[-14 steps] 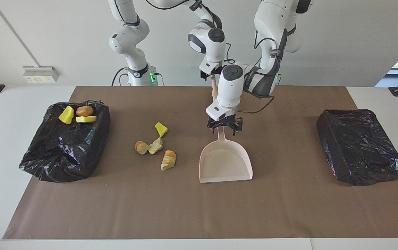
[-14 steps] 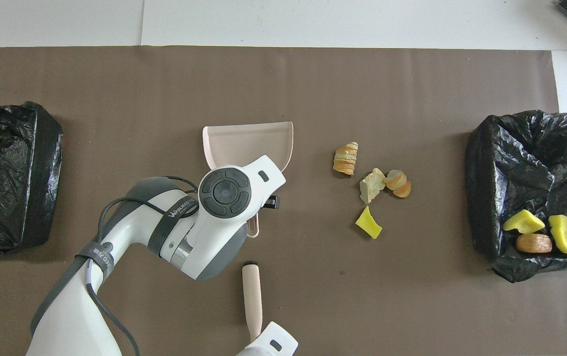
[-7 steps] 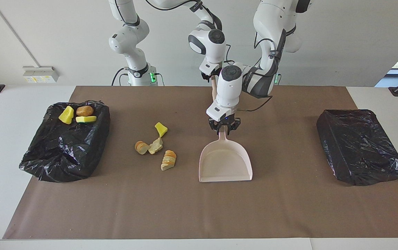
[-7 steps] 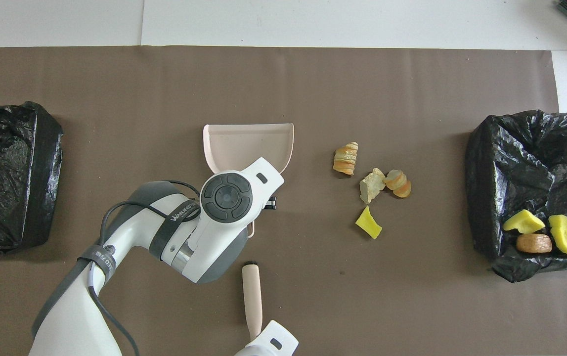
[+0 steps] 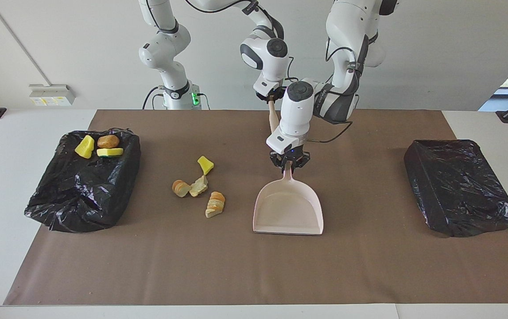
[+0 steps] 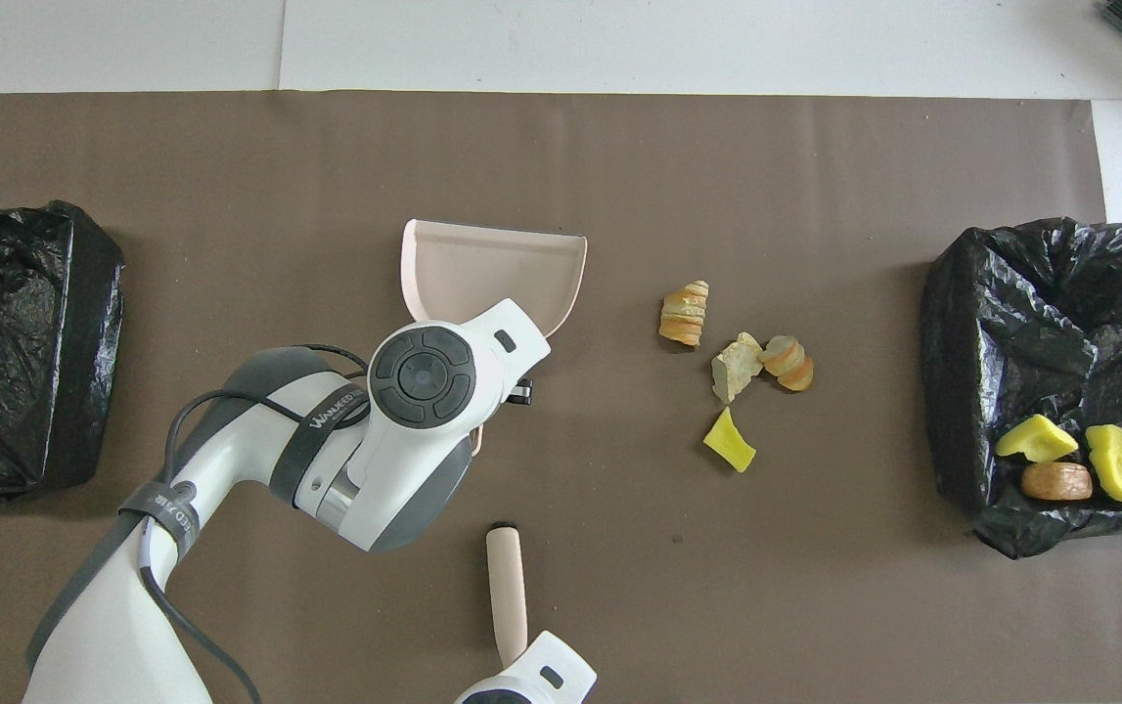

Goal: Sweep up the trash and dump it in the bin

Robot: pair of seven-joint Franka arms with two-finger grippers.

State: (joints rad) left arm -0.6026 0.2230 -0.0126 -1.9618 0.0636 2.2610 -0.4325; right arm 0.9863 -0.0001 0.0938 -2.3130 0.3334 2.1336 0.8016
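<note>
On the brown surface (image 5: 369, 274), the bin (image 5: 83, 186) at 9 o'clock in the facing view holds three trash pieces (image 5: 98, 147); four more (image 5: 198, 186) lie beside the dustpan (image 5: 288, 208). The left hand (image 5: 288, 162) pinches the dustpan's handle. The right hand (image 5: 272, 98) is clamped on the brush (image 6: 508, 592).

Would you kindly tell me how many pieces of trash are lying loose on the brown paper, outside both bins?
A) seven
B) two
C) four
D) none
C: four pieces of trash lie clustered on the brown paper between the dustpan and the bin at the right arm's end of the table, in which three more pieces rest.
</note>
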